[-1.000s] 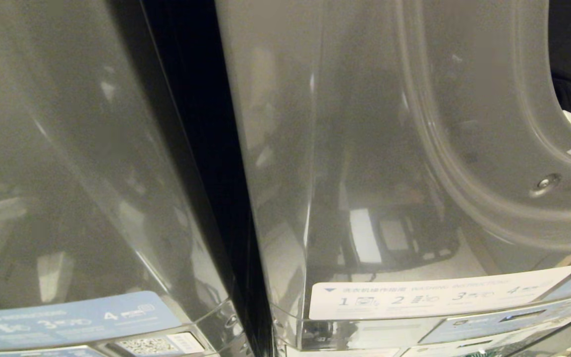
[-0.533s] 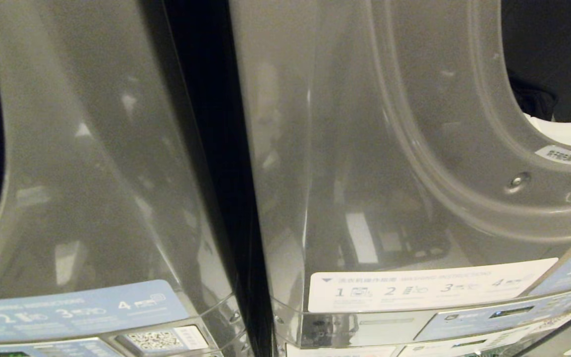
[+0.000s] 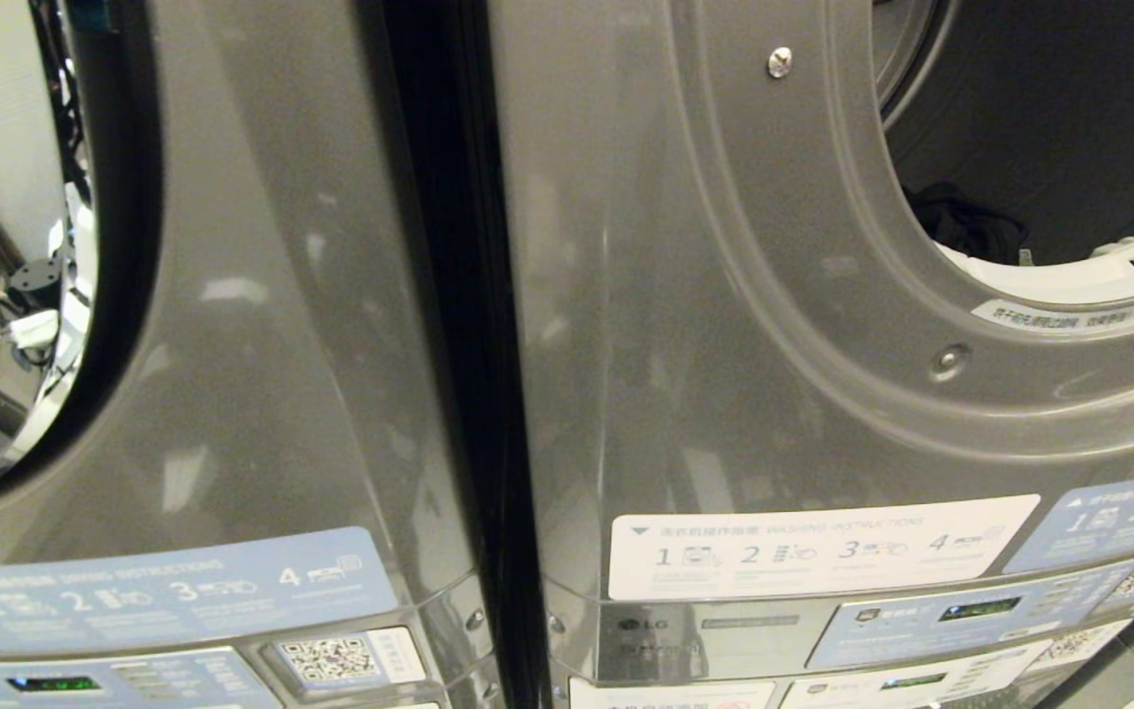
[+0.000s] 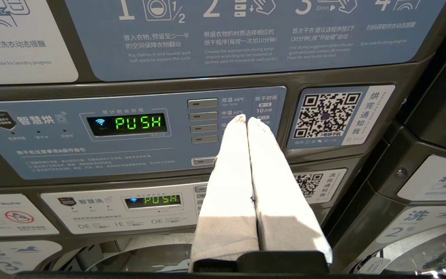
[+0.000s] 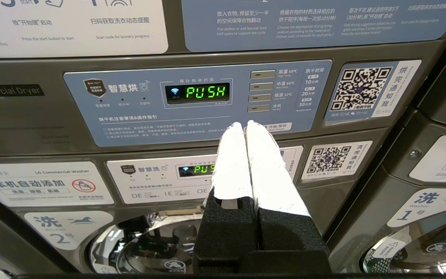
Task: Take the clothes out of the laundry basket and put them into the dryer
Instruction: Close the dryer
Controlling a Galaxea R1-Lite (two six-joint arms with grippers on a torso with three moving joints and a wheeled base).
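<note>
Head view, close on two grey machine fronts split by a dark vertical gap just left of centre. You have the dryer (image 3: 724, 295) filling the right half; its round opening (image 3: 1049, 138) sits in the upper right corner, door out of frame. Inside, at the lower lip of the drum, a dark garment (image 3: 966, 225) lies beside the white perforated rim (image 3: 1118, 266). A white instruction sticker (image 3: 813, 547) runs along the lower centre-right. The neighbouring machine (image 3: 262, 325) takes the left half, its glass door (image 3: 6, 246) at the left edge, a blue sticker (image 3: 163, 589) at lower left.

No laundry basket shows in any view.

Neither arm appears in the head view. In its wrist view, your left gripper (image 4: 247, 121) has its white-wrapped fingers pressed together, empty, before a blue control panel (image 4: 130, 131) reading PUSH. Your right gripper (image 5: 244, 124) is likewise closed and empty, in front of a similar panel (image 5: 192, 100).
</note>
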